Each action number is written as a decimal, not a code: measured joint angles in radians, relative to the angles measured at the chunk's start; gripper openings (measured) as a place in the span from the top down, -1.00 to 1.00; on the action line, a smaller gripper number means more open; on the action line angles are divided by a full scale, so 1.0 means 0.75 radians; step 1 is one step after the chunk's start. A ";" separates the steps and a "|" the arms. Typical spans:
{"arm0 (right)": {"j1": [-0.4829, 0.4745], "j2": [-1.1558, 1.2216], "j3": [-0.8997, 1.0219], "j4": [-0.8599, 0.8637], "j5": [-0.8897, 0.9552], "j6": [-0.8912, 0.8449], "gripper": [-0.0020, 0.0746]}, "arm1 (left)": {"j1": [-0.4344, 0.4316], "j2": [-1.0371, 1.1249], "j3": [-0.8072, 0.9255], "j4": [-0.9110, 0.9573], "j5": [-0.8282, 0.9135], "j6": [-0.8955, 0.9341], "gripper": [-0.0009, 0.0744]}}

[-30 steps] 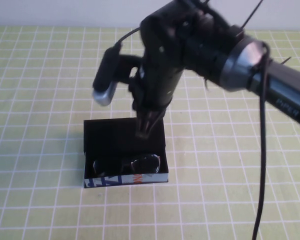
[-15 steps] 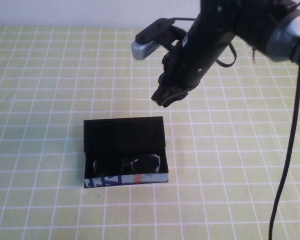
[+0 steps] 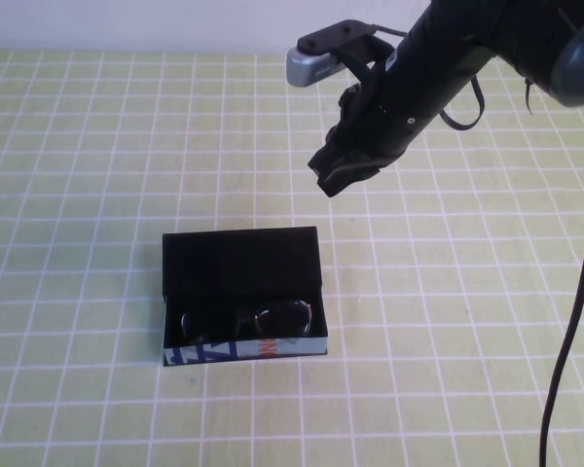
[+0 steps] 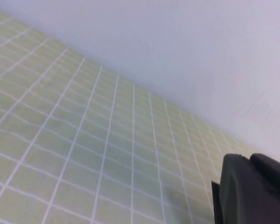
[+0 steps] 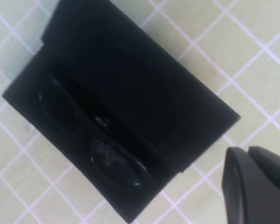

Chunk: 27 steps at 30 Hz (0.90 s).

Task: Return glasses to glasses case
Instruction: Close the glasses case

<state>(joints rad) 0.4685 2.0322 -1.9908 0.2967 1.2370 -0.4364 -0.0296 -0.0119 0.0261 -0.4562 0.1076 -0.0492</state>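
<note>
High view: the black rectangular glasses case lies open on the green checked table, holding the black thick-rimmed glasses along its blue-white patterned edge. The right gripper hangs above and beyond it, jaws closed, empty.

Left wrist view: the left gripper shows only partly, jaws' state unclear.

Right wrist view: the lenses gleam inside the case.

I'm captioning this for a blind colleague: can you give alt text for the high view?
The glasses lie inside the open black glasses case on a green gridded table. The right gripper hangs above and beyond the case, holding nothing; the left gripper is out of view.
</note>
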 joint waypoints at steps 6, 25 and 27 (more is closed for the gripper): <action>0.000 0.000 0.003 0.031 0.000 0.000 0.98 | 0.000 0.018 -0.022 -0.039 0.023 -0.032 0.98; 0.000 0.005 0.005 0.032 0.000 0.060 0.98 | -0.197 1.305 -0.573 -0.702 0.733 1.066 0.98; 0.000 0.005 0.005 0.034 0.000 0.062 0.98 | -0.212 1.404 -0.575 -0.885 0.706 1.256 0.98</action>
<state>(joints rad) 0.4685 2.0357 -1.9871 0.3225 1.2370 -0.3898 -0.1888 1.0411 -0.4051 -1.1202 0.6373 0.8926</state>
